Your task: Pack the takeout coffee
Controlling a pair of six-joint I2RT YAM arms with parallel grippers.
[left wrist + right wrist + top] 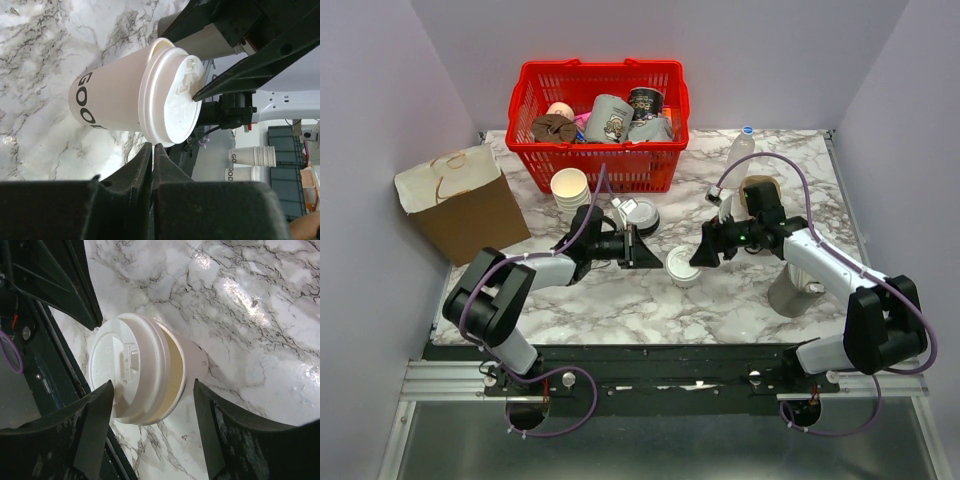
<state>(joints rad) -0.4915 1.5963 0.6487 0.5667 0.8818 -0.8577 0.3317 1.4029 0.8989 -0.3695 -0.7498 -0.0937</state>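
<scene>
The takeout coffee (682,268) is a white paper cup (115,100) standing on the marble table between both grippers. Its lid (125,365) sits crooked, and a strip of the cup's cream inner wall shows under the raised edge. My right gripper (152,400) is open, its fingers standing on either side of the cup's top. One of those fingers (225,80) reaches the lid. My left gripper (152,147) is shut with nothing in it, its tips just beside the lid's rim. In the top view the left gripper (658,258) and right gripper (695,258) flank the cup.
A red basket (595,160) with grey printed mugs (610,118) stands at the back. A stack of paper cups (570,188) and spare lids (642,212) lie before it. A brown paper bag (460,205) sits left, a bottle (742,148) back right, a grey object (790,292) right.
</scene>
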